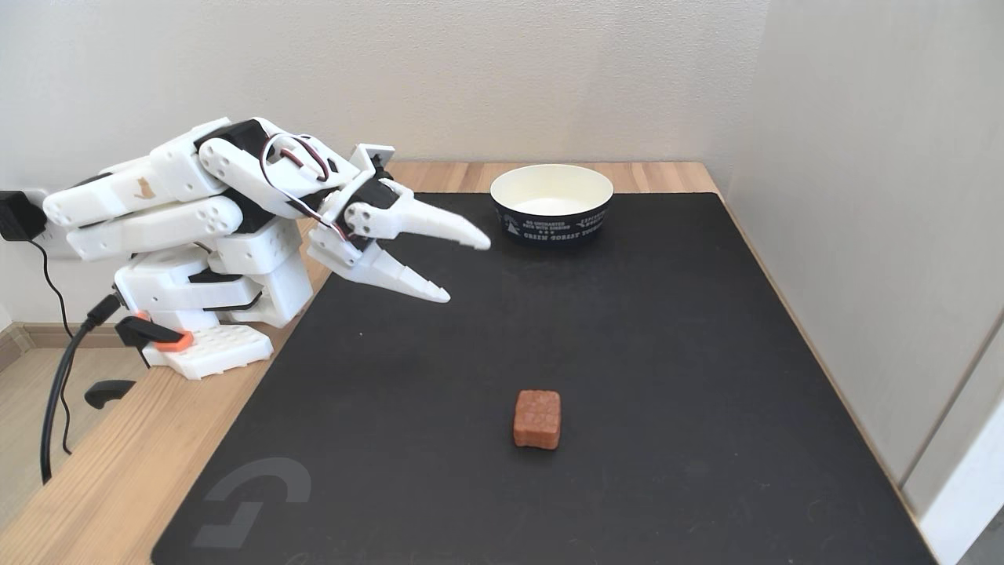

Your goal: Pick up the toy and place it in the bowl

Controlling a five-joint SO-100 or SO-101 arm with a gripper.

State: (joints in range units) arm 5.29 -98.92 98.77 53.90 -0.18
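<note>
The toy [537, 419] is a small reddish-brown block with a grid-textured top, lying on the black mat near its front middle in the fixed view. The bowl [551, 204], navy outside with white print and cream inside, stands at the mat's far edge and looks empty. My white gripper [468, 269] hovers over the mat's left rear part, to the left of the bowl and well behind and left of the toy. It is open, its two pointed fingers spread apart with nothing between them.
The black mat [706, 353] covers most of the wooden table [118, 471]. The arm's base [212, 337] is clamped at the table's left edge, with black cables hanging off it. Walls stand close behind and along the right side.
</note>
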